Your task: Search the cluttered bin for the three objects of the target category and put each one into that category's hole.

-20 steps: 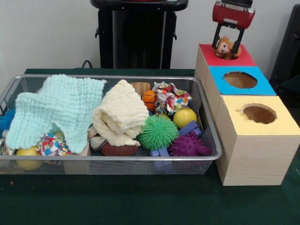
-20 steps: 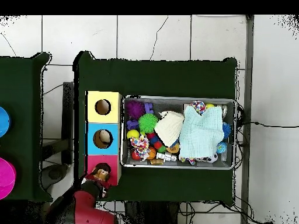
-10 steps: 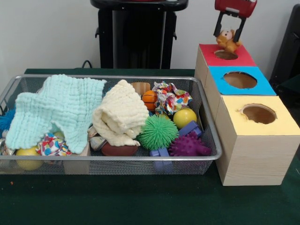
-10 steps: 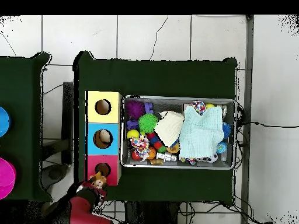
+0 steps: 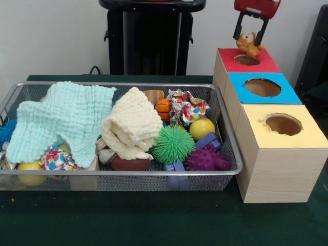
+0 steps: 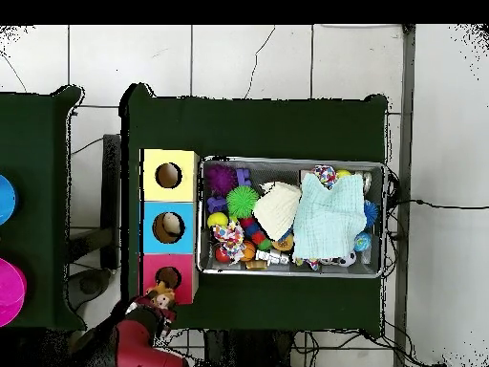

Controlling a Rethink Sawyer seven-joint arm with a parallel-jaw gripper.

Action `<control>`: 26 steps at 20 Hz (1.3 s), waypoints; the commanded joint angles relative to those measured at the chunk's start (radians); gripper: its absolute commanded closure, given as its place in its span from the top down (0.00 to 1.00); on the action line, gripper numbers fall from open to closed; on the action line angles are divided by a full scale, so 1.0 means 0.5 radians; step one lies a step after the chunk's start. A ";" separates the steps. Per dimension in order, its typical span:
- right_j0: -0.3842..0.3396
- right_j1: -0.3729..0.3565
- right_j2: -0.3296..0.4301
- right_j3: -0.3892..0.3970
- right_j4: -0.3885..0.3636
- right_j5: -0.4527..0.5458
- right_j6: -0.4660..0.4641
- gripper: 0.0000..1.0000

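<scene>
The gripper (image 5: 249, 37) hangs above the red box (image 5: 233, 63), its two black fingers closed on a small brown plush (image 5: 248, 44) that dangles just over the red hole (image 5: 247, 60) (not touching the rim, as far as the front view shows). Beside it stand the blue box (image 5: 241, 88) and the yellow box (image 5: 279, 154). The wire bin (image 5: 225, 123) holds a mint cloth (image 5: 64, 120), a cream cloth (image 5: 134, 125), a green spiky ball (image 5: 172, 144) and other toys.

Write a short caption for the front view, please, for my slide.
Gripper holds a small plush animal above the red box's hole, beside the cluttered wire bin.
</scene>
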 commanded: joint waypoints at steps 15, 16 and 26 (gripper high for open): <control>-0.109 0.240 0.109 -0.354 -0.020 -0.045 0.291 1.00; -0.119 0.233 0.099 -0.380 -0.031 -0.017 0.270 1.00; -0.233 0.192 0.103 -0.541 -0.144 0.061 0.130 1.00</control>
